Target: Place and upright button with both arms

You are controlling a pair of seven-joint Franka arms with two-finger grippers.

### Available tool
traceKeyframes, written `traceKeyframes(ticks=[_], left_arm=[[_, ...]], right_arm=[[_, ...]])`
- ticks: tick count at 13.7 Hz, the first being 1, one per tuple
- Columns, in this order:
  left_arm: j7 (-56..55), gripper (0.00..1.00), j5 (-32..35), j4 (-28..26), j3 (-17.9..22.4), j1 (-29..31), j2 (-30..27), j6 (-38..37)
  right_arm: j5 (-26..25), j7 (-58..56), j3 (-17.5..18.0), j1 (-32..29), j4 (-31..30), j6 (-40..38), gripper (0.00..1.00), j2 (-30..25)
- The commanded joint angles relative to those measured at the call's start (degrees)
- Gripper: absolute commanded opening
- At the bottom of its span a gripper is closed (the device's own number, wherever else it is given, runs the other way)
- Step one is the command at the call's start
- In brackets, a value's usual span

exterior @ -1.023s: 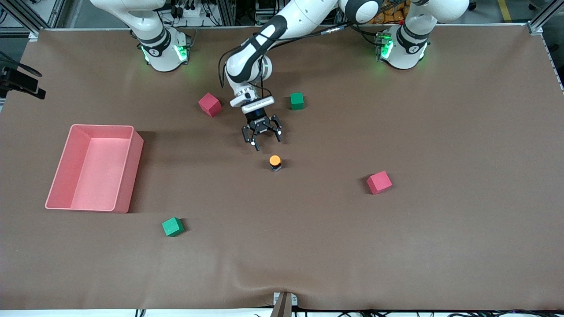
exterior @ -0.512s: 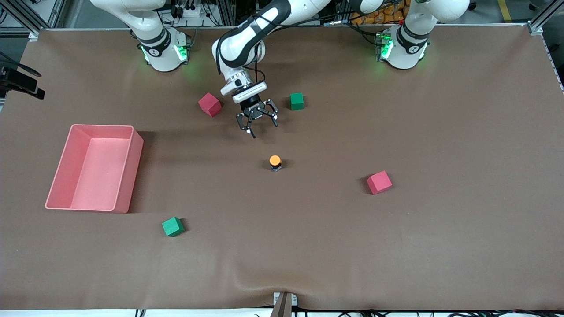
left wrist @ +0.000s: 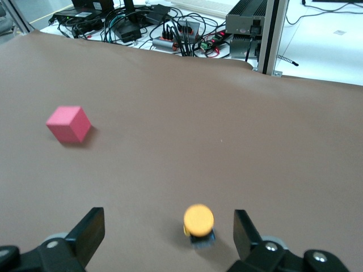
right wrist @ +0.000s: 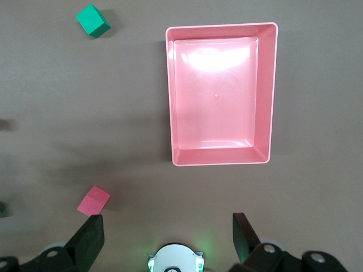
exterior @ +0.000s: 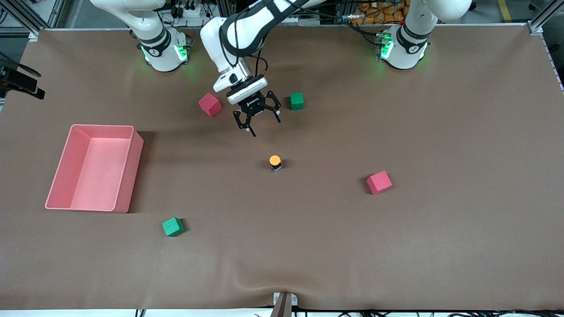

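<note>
Orange cap: the button [exterior: 275, 163] stands on the table [exterior: 440, 132] near its middle, cap up, black body under it, so its long axis looks upright already.
Left hand: mine to steer, the left hand [exterior: 257, 117] hangs over the table between a red cube [exterior: 209, 105] and a green cube [exterior: 297, 101], fingers spread wide, gripping nothing.
Key relation: the button lies nearer the front camera than the spot under that hand, clear of both fingers; in the left wrist view it sits between the fingertips' lines [left wrist: 199, 221].
Right hand: the right hand [right wrist: 167, 238] waits high above the pink bin [right wrist: 218, 93], fingers released and empty.
Nearer arm: left, I judge.
Bin: the bin holds nothing I can see.
Strays: another red cube [exterior: 379, 182] and green cube [exterior: 172, 226] lie well apart from the button.
</note>
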Motion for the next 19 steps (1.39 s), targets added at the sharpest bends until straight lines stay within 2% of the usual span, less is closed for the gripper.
traceKeyframes(ticks=[1,3,10,12,16,19], left_arm=[[6.53,1.00,-3.14,-1.31,-0.78,4.70,-5.27,0.42],[13.03,1.00,-5.86,-1.31,-0.79,8.31,-8.36,1.82],[29.91,1.00,-12.19,-1.22,-0.87,19.20,-13.10,6.57],[34.05,1.00,-14.21,-1.22,-3.75,24.81,-14.25,8.06],[44.14,1.00,-16.42,-1.22,-18.86,44.14,-15.75,10.26],[53.55,1.00,-21.05,-1.22,-19.59,49.70,-17.77,10.26]], right_arm=[[0.03,0.29,0.59,-0.77,-0.06,-0.27,1.00,-0.46],[-0.05,0.30,0.59,-0.86,-0.06,-0.36,1.00,-0.54],[-0.05,0.30,0.59,-0.77,-0.06,-0.45,1.00,-0.63],[-0.05,0.21,0.59,-0.77,-0.06,-0.45,1.00,-0.63],[-0.58,0.21,0.77,-0.59,0.03,-0.36,1.00,-0.63],[-0.58,0.12,0.86,-0.59,0.03,-0.27,1.00,-0.72]])
